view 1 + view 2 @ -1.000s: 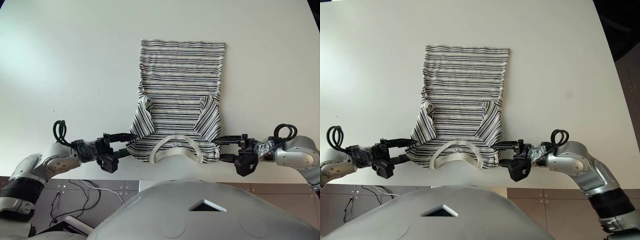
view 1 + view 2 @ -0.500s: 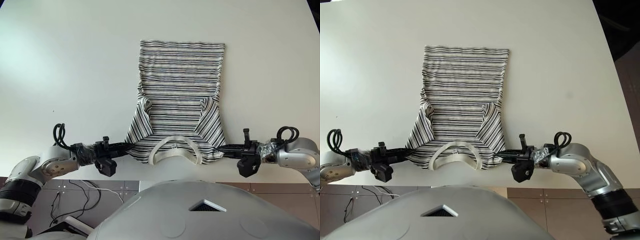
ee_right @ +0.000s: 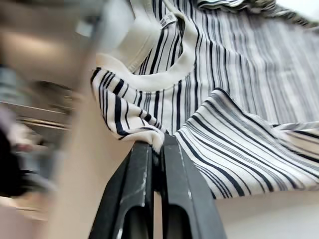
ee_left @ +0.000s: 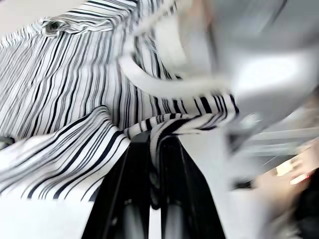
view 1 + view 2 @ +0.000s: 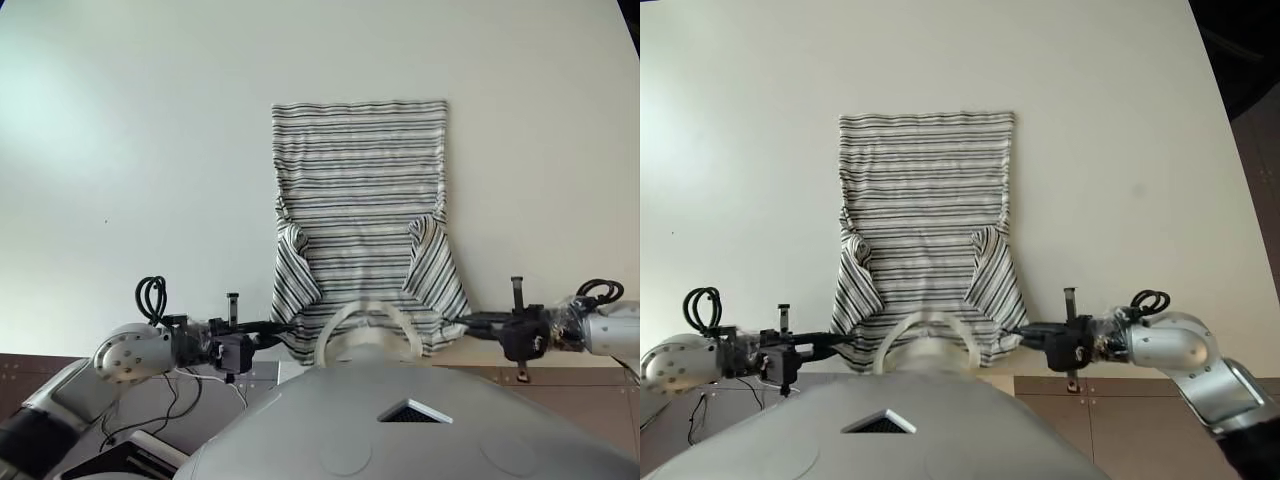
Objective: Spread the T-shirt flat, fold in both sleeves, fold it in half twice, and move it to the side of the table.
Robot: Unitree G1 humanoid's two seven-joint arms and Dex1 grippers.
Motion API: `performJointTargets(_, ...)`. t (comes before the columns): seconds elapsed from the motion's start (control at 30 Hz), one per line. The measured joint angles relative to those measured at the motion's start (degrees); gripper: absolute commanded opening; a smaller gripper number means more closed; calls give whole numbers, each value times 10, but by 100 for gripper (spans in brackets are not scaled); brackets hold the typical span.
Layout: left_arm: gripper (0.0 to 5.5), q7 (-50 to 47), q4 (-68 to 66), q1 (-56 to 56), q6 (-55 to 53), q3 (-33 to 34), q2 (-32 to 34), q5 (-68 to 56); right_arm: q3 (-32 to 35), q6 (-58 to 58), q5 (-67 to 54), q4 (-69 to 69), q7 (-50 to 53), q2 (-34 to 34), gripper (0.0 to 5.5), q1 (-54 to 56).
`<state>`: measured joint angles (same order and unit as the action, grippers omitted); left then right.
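Your striped T-shirt point(image 5: 360, 200) lies on the white table point(image 5: 150, 150), sleeves folded in, collar at the near edge. Left gripper point(image 5: 280, 326) is clamped on its left shoulder corner. Right gripper point(image 5: 462, 322) pinches the right corner.

The T-shirt point(image 5: 358, 190) is soft striped cloth; the table point(image 5: 150, 150) has a smooth, matt white surface.

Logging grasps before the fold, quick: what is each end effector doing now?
Left end effector: closed on the T-shirt, at a collar-end corner.
Right end effector: closed on the T-shirt's other collar-end corner.
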<state>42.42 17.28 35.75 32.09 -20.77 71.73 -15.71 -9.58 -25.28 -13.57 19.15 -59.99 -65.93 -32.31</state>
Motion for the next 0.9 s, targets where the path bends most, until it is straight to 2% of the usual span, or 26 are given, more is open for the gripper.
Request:
performJointTargets(0.23,10,127,67,3,-173,112,30,-257,68,166,-174,51,-54,-10,10,69)
performJointTargets(0.4,10,187,114,87,-220,168,29,-272,110,233,-210,123,-77,-18,10,-5)
performJointTargets(0.53,10,221,139,84,-271,220,11,-309,147,281,-246,146,-86,-15,10,-16)
performJointTargets(0.6,10,206,120,30,-293,227,-20,-296,144,300,-242,135,-61,11,10,36)
performJointTargets(0.67,10,143,67,-73,-315,221,-73,-254,121,315,-200,88,4,65,10,134)
performJointTargets(0.73,10,77,-12,-214,-351,185,-152,-191,66,326,-109,-14,71,139,10,277)
performJointTargets(0.83,10,11,-125,-360,-393,148,-243,-116,5,330,-11,-141,130,228,10,428)
performJointTargets(0.9,10,-9,-181,-416,-396,136,-276,-75,-14,321,29,-194,154,260,10,467)
